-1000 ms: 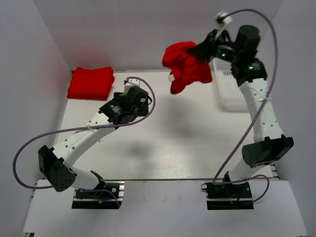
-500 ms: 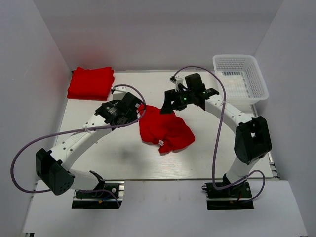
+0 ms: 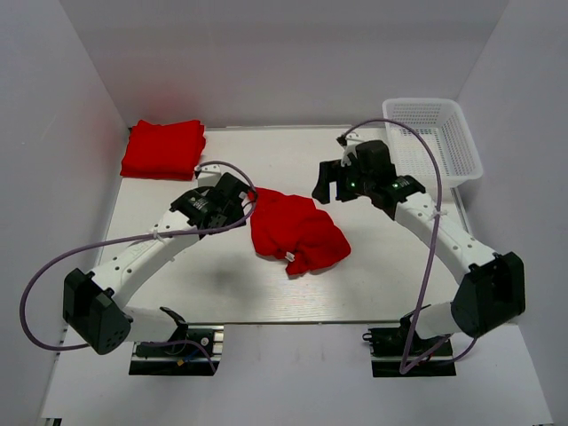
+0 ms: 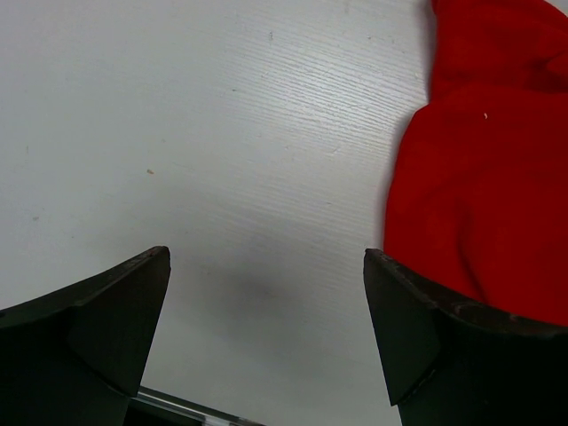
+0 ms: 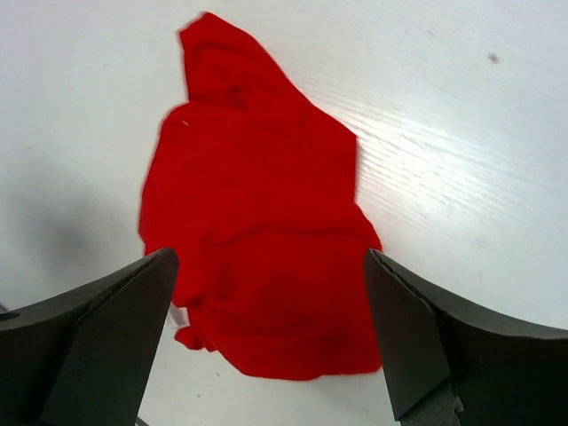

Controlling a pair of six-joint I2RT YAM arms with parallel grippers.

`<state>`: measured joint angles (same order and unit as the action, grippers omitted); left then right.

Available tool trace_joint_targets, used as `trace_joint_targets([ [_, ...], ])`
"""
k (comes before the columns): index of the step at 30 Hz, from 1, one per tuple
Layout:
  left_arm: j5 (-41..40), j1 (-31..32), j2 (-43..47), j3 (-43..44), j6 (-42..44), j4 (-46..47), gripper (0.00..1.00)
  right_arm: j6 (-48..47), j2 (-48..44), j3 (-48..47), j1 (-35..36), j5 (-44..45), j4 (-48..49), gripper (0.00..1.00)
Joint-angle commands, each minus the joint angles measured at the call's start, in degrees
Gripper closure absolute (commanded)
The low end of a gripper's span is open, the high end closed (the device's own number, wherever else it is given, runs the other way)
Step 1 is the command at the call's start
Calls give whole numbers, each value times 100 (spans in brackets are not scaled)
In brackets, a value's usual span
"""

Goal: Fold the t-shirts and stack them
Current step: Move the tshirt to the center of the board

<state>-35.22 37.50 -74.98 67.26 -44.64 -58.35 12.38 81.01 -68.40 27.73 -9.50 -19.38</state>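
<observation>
Crumpled t-shirt [image 3: 297, 232] edge beside left pincer [image 3: 246, 206]

In the left wrist view, the crumpled t-shirt [image 4: 484, 177] is running off the top and right edges, and one finger [image 4: 461, 346] is covering its near edge. From above, the left gripper [image 3: 248, 206] is lying half under its own wrist housing [image 3: 213, 202], so whether it is touching the cloth cannot be told. The neck label [image 3: 289, 257] is showing too small to read, and in the right wrist view a finger [image 5: 89, 346] is hiding most of it. The folded stack [image 3: 163, 148] at the far left is concealing how many layers it holds.
</observation>
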Motion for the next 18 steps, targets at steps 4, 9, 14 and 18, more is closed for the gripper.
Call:
trace_joint_targets([
  [4,305,-145,-15,49,87,525,0,317,-735,599,-30,1379,-303,10],
  [9,481,-277,-682,419,420,868,0,564,-982,1003,-22,1722,-576,10],
  [14,832,-567,-1597,945,904,1386,0,905,-1061,1426,-30,1899,-717,10],
  [18,1200,-787,-2362,1516,1071,1631,0,977,-1088,2030,-39,1855,-392,10],
])
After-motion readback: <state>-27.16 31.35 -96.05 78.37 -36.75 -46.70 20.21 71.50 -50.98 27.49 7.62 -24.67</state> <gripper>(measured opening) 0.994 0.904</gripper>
